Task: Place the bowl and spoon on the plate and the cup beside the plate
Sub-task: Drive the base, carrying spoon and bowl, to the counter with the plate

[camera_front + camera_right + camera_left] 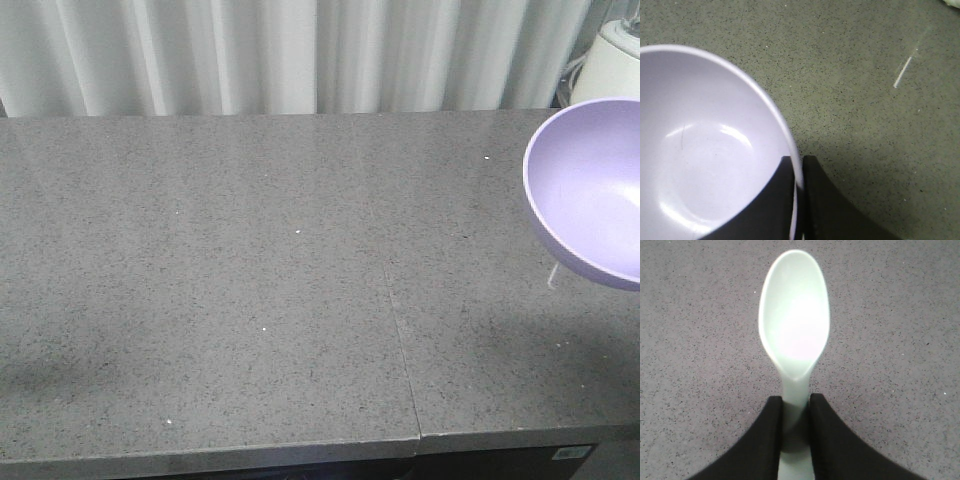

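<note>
My left pincer [795, 407] is clamped on the spoon [794, 315] at the neck of its handle, over bare counter [250, 280]. My right pincer [799, 172] pinches the bowl [705, 150] by its rim, tilted above the counter's right end. Both look light, stiff and glossy, so I judge the thin rim grip could slip or let the bowl swing.

no legible text, only a small blurred label [570, 452] under the edge of the countertop [250, 300]
</note>
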Available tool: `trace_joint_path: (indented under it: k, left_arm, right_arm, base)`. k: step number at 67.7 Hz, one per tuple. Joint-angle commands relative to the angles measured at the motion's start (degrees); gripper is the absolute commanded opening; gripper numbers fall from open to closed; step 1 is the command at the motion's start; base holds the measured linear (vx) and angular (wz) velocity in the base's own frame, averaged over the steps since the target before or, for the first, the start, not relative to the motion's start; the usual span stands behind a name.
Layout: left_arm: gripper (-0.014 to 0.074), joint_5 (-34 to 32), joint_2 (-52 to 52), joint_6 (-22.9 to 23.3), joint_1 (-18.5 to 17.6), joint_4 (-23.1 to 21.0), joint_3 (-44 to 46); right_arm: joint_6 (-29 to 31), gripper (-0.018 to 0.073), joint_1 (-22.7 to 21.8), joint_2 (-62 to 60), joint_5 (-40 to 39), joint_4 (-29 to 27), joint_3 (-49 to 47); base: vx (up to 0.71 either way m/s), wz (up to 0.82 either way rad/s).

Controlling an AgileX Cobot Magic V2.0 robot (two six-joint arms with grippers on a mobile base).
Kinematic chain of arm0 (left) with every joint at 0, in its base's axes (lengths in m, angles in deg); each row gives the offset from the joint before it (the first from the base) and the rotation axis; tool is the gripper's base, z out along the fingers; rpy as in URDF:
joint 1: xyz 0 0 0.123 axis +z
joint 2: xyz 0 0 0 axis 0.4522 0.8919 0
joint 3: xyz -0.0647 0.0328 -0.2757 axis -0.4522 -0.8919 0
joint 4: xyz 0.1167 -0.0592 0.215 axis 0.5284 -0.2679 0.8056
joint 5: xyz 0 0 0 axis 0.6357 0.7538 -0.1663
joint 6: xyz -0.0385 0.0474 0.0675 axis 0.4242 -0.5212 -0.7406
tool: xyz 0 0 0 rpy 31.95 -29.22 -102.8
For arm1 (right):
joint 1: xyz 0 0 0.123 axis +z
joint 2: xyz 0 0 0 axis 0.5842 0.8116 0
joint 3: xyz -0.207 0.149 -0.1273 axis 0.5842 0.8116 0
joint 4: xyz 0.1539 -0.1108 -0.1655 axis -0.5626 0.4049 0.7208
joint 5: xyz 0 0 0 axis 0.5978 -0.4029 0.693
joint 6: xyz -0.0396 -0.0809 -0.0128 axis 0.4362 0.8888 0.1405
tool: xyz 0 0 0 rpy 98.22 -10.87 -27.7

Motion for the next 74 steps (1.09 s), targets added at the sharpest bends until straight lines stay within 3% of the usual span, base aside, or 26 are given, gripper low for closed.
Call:
trace_joint_path:
  k: [1, 37, 74]
  left_arm:
    - [-0.0006, -2.87, -0.93, -0.06, 0.01, -0.6, 1.41]
    - [-0.0006, -2.87, -0.93, -0.06, 0.01, -0.6, 1.41]
    - [-0.0006, -2.87, -0.98, -0.06, 0.01, -0.6, 1.41]
  right_arm:
    - [0.16, -0.0006, -0.19, -0.76, -3.45, -0.01, -1.75]
    - [0.16, -0.0006, -0.19, -0.76, -3.45, -0.01, -1.75]
    - [0.16, -0.0006, -0.19, -0.76, -3.45, -0.01, -1.75]
  base:
    - [-0.02, -0.09]
    - [-0.02, -0.23]
    - [-0.04, -0.48]
